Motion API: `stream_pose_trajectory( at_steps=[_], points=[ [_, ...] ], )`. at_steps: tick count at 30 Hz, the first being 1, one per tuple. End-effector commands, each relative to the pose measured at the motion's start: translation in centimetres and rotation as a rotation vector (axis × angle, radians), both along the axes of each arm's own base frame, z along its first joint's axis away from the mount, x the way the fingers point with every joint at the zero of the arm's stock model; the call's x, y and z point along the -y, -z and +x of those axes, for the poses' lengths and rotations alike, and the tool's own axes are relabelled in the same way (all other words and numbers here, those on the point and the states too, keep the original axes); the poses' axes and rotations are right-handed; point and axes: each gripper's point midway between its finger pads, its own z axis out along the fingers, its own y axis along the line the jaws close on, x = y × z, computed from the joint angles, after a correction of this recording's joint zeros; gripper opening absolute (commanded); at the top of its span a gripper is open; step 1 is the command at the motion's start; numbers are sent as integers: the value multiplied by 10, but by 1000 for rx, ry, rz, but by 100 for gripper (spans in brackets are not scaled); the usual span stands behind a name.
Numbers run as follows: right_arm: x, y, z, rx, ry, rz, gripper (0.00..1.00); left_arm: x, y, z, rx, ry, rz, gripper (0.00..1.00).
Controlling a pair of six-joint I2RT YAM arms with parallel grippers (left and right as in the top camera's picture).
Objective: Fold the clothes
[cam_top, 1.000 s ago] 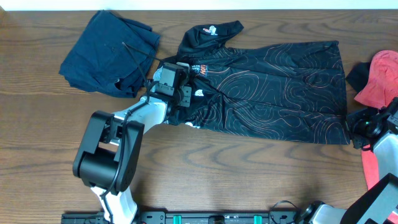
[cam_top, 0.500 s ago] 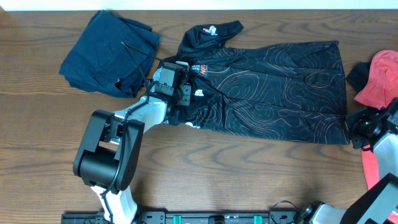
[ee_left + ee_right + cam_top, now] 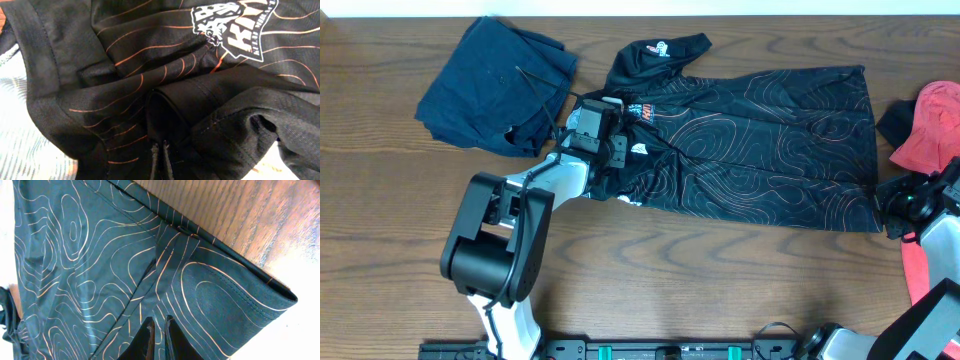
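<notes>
**Black jersey pinched at 1 end on a wooden desk**

1 black jersey [image 3: 760, 140] lies spread across the middle of the desk [image 3: 720, 280], near its far edge. The left tool [image 3: 159, 157] is pressed together on a fold by the collar. The right tool [image 3: 156, 330] hovers shut above the hem corner. The cloth looks light, limp and slippery, best taken at seams. 1 navy garment [image 3: 490, 85] lies at the far left corner, 1 red garment [image 3: 930, 125] at the right edge.

Overhead, the black-and-white left robot arm [image 3: 500, 240] is covering part of the left end of the black short-sleeved jersey with orange-white contour lines [image 3: 760, 140]. The coral-red cloth garment [image 3: 932, 125] is running off the right edge. The top edge of the left wrist view is cutting the white printed logo [image 3: 232, 25], and the bottom edge of the right wrist view is cutting the right gripper [image 3: 159, 320].
</notes>
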Motion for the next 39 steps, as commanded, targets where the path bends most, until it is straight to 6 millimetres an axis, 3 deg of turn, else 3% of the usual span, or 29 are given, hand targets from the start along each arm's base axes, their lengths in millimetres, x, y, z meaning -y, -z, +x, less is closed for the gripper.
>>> stream_pose_trajectory(
  at_steps=[1, 6, 13, 27, 30, 39],
  points=[
    [-3, -2, 4, 5, -5, 9, 8, -2, -18, -4, 4, -4, -9, 6],
    [-3, -2, 4, 5, -5, 9, 8, -5, -60, -13, 38, -1, -18, 6],
    [-2, -3, 5, 12, -5, 4, 8, -7, -105, -24, 94, 16, -24, 6],
    [0, -4, 7, 20, -5, -2, 10, -4, -157, -2, 265, 41, -21, 6],
    [0, -4, 8, 23, -5, -4, 10, -8, -171, -6, 276, 58, 18, 6],
    [1, -5, 9, 30, -5, -9, 11, -65, -208, -46, 253, -40, 269, 6]
  ],
)
